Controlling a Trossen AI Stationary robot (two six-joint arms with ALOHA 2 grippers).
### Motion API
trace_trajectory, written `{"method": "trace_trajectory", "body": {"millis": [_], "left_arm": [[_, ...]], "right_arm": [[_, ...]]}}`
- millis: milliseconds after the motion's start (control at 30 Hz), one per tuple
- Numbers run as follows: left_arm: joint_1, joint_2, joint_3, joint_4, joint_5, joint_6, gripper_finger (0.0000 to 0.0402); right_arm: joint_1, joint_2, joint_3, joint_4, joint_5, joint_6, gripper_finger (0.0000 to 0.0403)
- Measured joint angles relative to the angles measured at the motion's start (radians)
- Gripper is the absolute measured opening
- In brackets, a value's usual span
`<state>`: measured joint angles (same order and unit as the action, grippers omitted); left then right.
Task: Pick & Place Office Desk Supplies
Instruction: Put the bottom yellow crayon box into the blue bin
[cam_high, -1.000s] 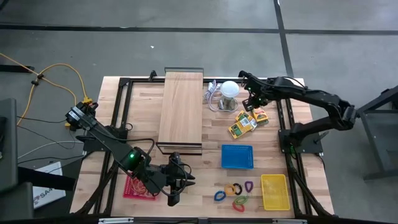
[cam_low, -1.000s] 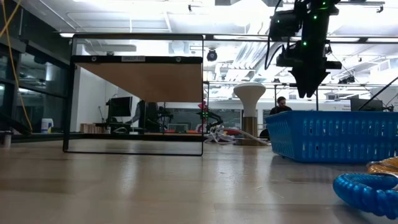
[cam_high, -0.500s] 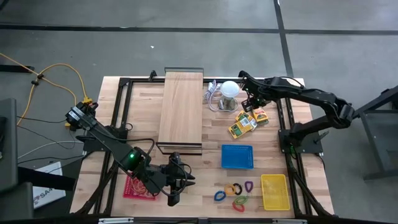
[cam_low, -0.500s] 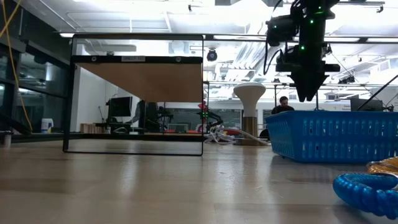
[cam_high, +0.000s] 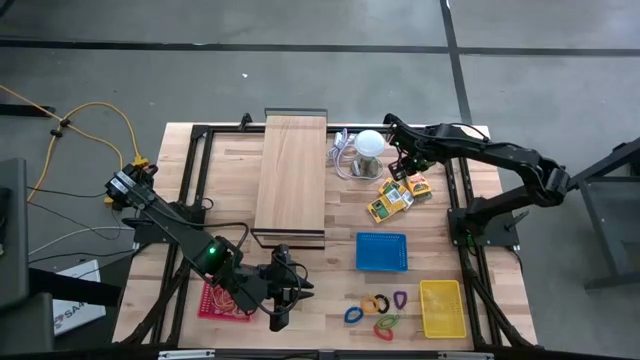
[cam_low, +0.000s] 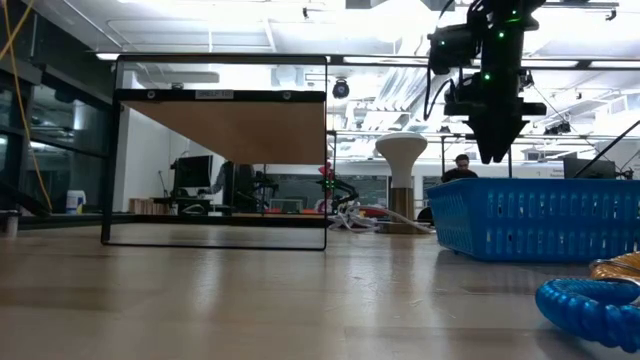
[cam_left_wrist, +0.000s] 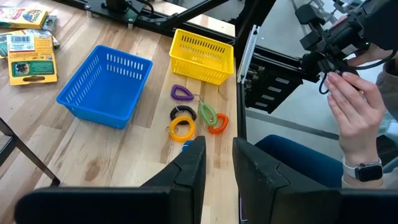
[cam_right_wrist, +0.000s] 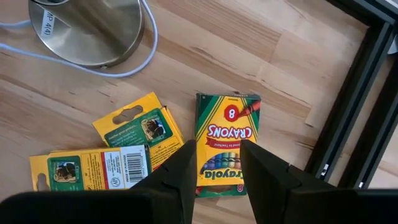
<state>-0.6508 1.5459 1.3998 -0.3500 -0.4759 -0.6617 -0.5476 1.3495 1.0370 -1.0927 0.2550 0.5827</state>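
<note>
Several yellow-orange printed packs (cam_high: 395, 195) lie flat on the table's far right part. In the right wrist view a Crayola pack (cam_right_wrist: 227, 143) lies beside two other packs (cam_right_wrist: 140, 127). My right gripper (cam_high: 402, 168) (cam_right_wrist: 217, 177) hangs open above the Crayola pack, pointing down, touching nothing. The coloured loop clips (cam_high: 375, 308) (cam_left_wrist: 193, 118) lie on the wood near the table's near edge. My left gripper (cam_high: 283, 295) (cam_left_wrist: 219, 168) waits high at the near edge, left of the clips, its fingers a narrow gap apart.
A blue basket (cam_high: 382, 252) (cam_low: 540, 215) and a yellow basket (cam_high: 442, 308) stand right of centre. A red basket (cam_high: 225, 300) sits under the left arm. The long wooden board (cam_high: 292, 175) and white lamp (cam_high: 370, 145) stand far. A person's hand (cam_left_wrist: 357, 112) shows beyond the table.
My right gripper has sunk a little toward the packs and then kept still, staying open. Nothing on the table has moved.
</note>
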Motion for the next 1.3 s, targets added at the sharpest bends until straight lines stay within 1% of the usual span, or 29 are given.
{"method": "trace_trajectory", "body": {"millis": [333, 567, 933, 1033, 1200, 1300], "left_arm": [[0.000, 0.000, 0.000, 0.000, 0.000, 0.000, 0.0077], [0.000, 0.000, 0.000, 0.000, 0.000, 0.000, 0.0077], [0.000, 0.000, 0.000, 0.000, 0.000, 0.000, 0.0077], [0.000, 0.000, 0.000, 0.000, 0.000, 0.000, 0.0077], [0.000, 0.000, 0.000, 0.000, 0.000, 0.000, 0.0077], [0.000, 0.000, 0.000, 0.000, 0.000, 0.000, 0.0077]], "right_arm": [[0.001, 0.000, 0.000, -0.003, -0.006, -0.001, 0.0111], [0.037, 0.000, -0.039, -0.003, 0.007, 0.002, 0.0111], [0.087, 0.000, -0.072, 0.002, 0.006, 0.073, 0.0111], [0.108, 0.000, -0.072, 0.011, -0.008, 0.080, 0.0111], [0.128, 0.000, -0.072, 0.013, -0.076, 0.115, 0.0111], [0.139, 0.000, -0.072, 0.012, -0.084, 0.135, 0.0111]]}}
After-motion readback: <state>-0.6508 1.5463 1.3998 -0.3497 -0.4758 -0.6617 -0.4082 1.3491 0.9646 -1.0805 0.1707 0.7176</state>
